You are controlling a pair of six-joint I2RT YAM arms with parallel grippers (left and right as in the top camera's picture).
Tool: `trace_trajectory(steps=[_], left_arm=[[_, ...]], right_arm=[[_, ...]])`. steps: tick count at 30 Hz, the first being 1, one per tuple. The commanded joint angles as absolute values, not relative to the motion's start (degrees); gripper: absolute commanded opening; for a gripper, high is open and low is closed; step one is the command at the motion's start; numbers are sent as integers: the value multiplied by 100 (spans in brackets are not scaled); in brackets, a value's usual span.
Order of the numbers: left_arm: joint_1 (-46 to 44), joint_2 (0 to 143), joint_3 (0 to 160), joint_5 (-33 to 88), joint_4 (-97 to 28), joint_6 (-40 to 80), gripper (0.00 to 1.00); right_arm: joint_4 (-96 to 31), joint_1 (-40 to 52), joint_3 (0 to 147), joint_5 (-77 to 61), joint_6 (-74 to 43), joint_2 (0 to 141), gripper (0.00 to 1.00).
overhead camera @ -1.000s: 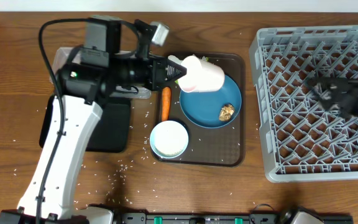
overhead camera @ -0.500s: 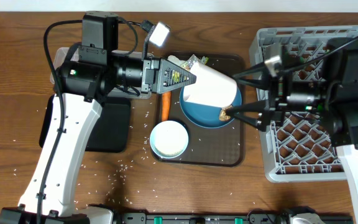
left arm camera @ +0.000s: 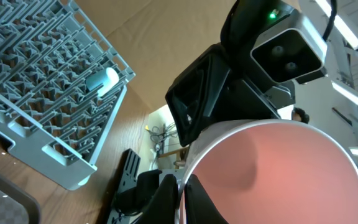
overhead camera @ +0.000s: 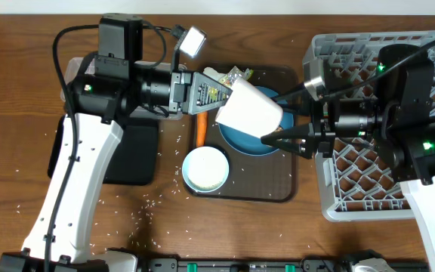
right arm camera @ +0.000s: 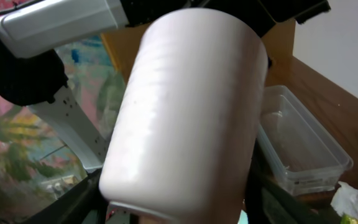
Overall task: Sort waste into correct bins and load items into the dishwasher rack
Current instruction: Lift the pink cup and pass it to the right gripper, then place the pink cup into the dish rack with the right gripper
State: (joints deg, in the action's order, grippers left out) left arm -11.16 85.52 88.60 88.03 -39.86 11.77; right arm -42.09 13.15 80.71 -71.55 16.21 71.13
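My left gripper (overhead camera: 219,94) is shut on the rim of the small pink cup (overhead camera: 249,113) and holds it tilted above the dark-blue plate (overhead camera: 239,140). In the left wrist view my jaws (left arm camera: 182,200) pinch the cup's wall (left arm camera: 272,174). My right gripper (overhead camera: 284,119) is open, one finger on each side of the cup's base; the right wrist view shows the cup (right arm camera: 185,106) filling the space between them (right arm camera: 180,213). The dishwasher rack (overhead camera: 353,189) stands on the right and holds the light-blue cup (left arm camera: 101,81). The brown lump is hidden.
The brown serving tray (overhead camera: 270,185) carries the plate, an orange carrot (overhead camera: 201,130), a white bowl (overhead camera: 205,168) and the foil wrapper (overhead camera: 237,74). The clear tub (right arm camera: 297,149) and black tray (overhead camera: 134,155) lie on the left. Rice grains (overhead camera: 149,202) dot the table.
My right arm came left from over the rack, and its open fingers now flank the pink cup. My left gripper has carried the cup right and tipped it towards them.
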Motion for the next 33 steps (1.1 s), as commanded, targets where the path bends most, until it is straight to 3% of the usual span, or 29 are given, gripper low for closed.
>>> trace_trajectory(steps=[1,2,3,4,5,8,10,12,14,19,26,33], left_arm=[[-1120,8571,8858,8847,-3929,1175,6],[-1122,8571,8858,8816,-3929,1175,6],[-1120,8571,8858,8772,-3931,1173,15],[-1118,8571,8858,8735,-3929,1173,34],[-1109,8571,8858,8718,-3905,1175,38],[-1094,8571,8858,8718,-3795,1175,34],[-1094,8571,8858,8713,-3758,1175,45],[-1094,8571,8858,8683,-3756,1175,47],[-1092,8571,8858,8624,-3758,1173,61],[-952,8571,8858,8589,-3736,1175,67],[-709,8571,8858,8591,-3739,1262,68],[-703,8571,8858,8589,-3739,1260,69]], right_arm=[[-4180,1391,8128,-7266,1667,7113,50],[-4180,1387,8128,-7067,1551,7113,51],[-4178,1378,8128,-6893,1441,7111,51],[-4180,1358,8128,-6724,1354,7105,51],[-4180,1326,8128,-6549,1271,7100,50],[-4180,1186,8128,-6272,1041,7074,47],[-4178,1090,8128,-6274,961,7070,46],[-4182,972,8128,-6270,867,7070,46],[-4211,819,8128,-6143,733,7070,46],[-4530,163,8130,-5662,580,6982,45],[-5349,-1358,8130,-4847,491,6792,43],[-6136,-2939,8130,-2410,-609,6849,43]])
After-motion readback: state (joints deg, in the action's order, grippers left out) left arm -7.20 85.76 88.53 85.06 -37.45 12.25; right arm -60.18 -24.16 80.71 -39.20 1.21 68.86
